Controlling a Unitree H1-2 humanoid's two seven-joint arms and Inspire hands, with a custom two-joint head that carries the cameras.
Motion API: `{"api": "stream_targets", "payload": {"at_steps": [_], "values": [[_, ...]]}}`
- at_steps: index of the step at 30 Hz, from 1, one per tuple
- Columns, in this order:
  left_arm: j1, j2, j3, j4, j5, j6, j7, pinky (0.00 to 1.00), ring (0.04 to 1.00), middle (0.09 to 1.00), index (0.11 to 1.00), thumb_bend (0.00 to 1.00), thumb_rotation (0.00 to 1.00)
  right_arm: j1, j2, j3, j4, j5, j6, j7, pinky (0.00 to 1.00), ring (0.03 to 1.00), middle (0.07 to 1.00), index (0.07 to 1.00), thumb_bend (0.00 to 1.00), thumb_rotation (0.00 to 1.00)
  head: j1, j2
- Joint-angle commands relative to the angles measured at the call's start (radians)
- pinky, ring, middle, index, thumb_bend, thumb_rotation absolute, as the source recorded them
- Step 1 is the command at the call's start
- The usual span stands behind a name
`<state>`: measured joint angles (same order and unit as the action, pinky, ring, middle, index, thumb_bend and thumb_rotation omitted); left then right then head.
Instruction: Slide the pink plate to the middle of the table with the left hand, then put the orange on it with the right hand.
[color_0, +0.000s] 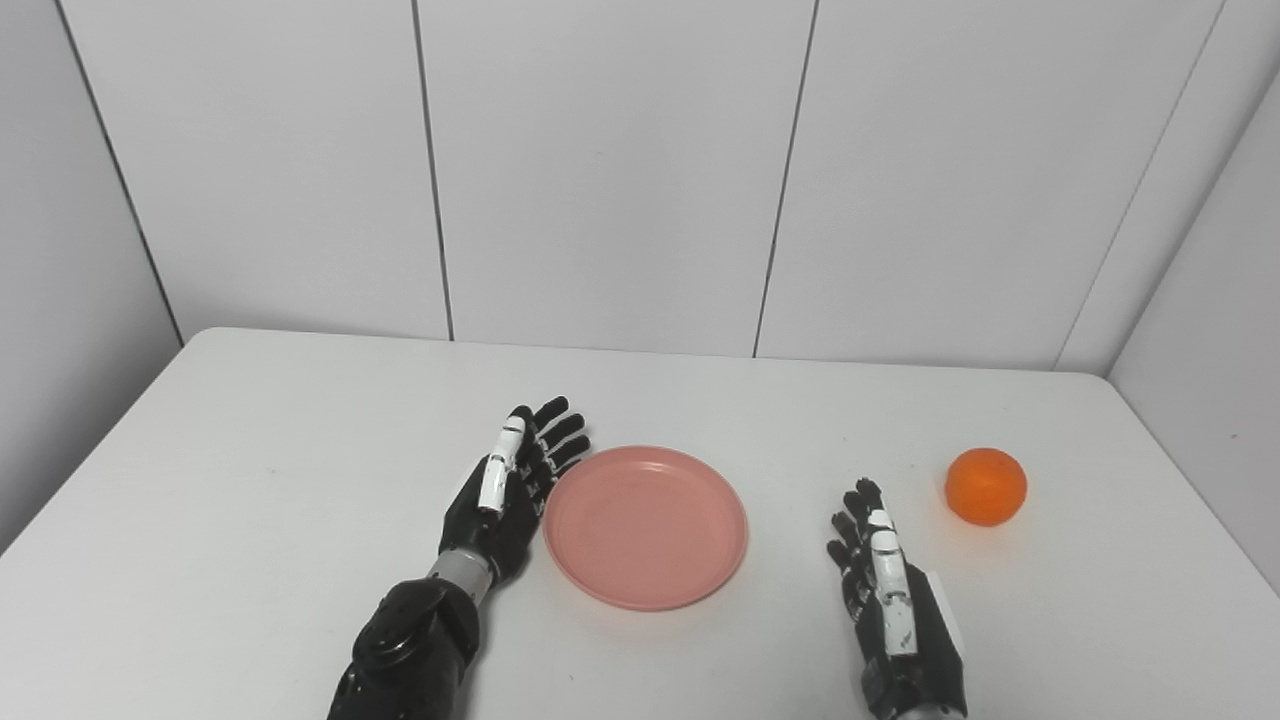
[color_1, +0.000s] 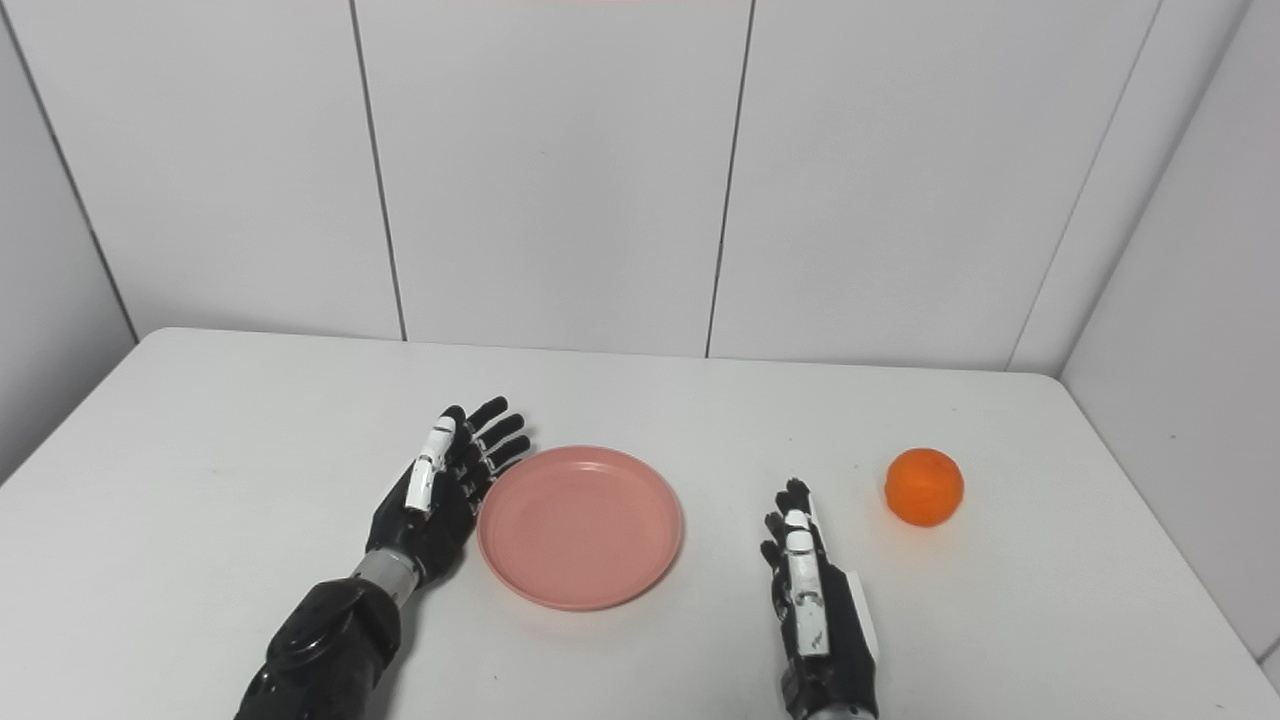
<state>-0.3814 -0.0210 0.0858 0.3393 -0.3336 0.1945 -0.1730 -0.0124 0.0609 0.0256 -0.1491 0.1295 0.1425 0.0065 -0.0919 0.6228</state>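
Pink plate (color_0: 646, 527): likely light, stiff, slick on the worktop (color_0: 250, 480), pushed at its left rim by the empty, spread left hand (color_0: 510, 483); orange (color_0: 986, 486): round, firm, prone to roll, best cupped from above; right hand (color_0: 880, 580) empty, fingers loosely extended.

Black-and-white left hand (color_0: 510, 490) is reaching forward from its black jointed arm (color_0: 410, 640), turned edge-up, fingers (color_0: 556, 432) extended and slightly spread, holding nothing. Black-and-white right hand (color_0: 890, 590) is sitting low near the bottom edge, also edge-up, fingers (color_0: 858, 510) loosely curled forward and apart, gripping nothing.
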Motion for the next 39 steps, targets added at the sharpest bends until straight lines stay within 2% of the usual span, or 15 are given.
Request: {"api": "stream_targets", "payload": {"at_steps": [1,7,14,25,33,39], "values": [[-0.006,-0.008,-0.006,-0.028,-0.005,0.024,-0.007,0.90,0.884,0.885,0.867,0.34,1.00,-0.035,0.016,0.006,-0.028,-0.007,-0.004,-0.003,1.00,0.984,0.993,1.000,0.32,1.00,0.000,-0.001],[0.033,-0.002,-0.033,-0.067,0.010,0.040,-0.019,0.91,0.889,0.888,0.872,0.35,1.00,-0.041,0.028,0.006,-0.032,-0.017,0.002,-0.012,1.00,0.984,0.992,0.999,0.32,1.00,-0.020,0.011],[0.041,-0.005,-0.034,-0.065,0.015,0.033,-0.013,0.91,0.886,0.883,0.864,0.36,1.00,-0.045,0.028,0.001,-0.042,-0.019,0.008,-0.016,1.00,0.979,0.988,0.996,0.33,1.00,-0.029,0.016],[0.048,0.005,-0.041,-0.045,0.030,0.013,-0.021,0.90,0.882,0.881,0.862,0.35,1.00,-0.049,-0.002,0.009,-0.081,-0.046,0.004,-0.009,1.00,0.986,0.990,0.997,0.31,1.00,-0.066,0.018],[0.060,0.012,-0.049,-0.052,0.047,0.000,-0.021,0.89,0.880,0.882,0.864,0.34,1.00,-0.064,-0.037,0.012,-0.134,-0.077,0.031,-0.010,0.98,0.967,0.974,0.983,0.34,1.00,-0.116,-0.007],[0.071,0.005,-0.050,-0.067,0.047,0.000,-0.018,0.89,0.883,0.884,0.865,0.34,1.00,-0.105,-0.065,-0.016,-0.180,-0.070,0.078,-0.015,0.94,0.939,0.947,0.950,0.35,1.00,-0.132,-0.025]]}}
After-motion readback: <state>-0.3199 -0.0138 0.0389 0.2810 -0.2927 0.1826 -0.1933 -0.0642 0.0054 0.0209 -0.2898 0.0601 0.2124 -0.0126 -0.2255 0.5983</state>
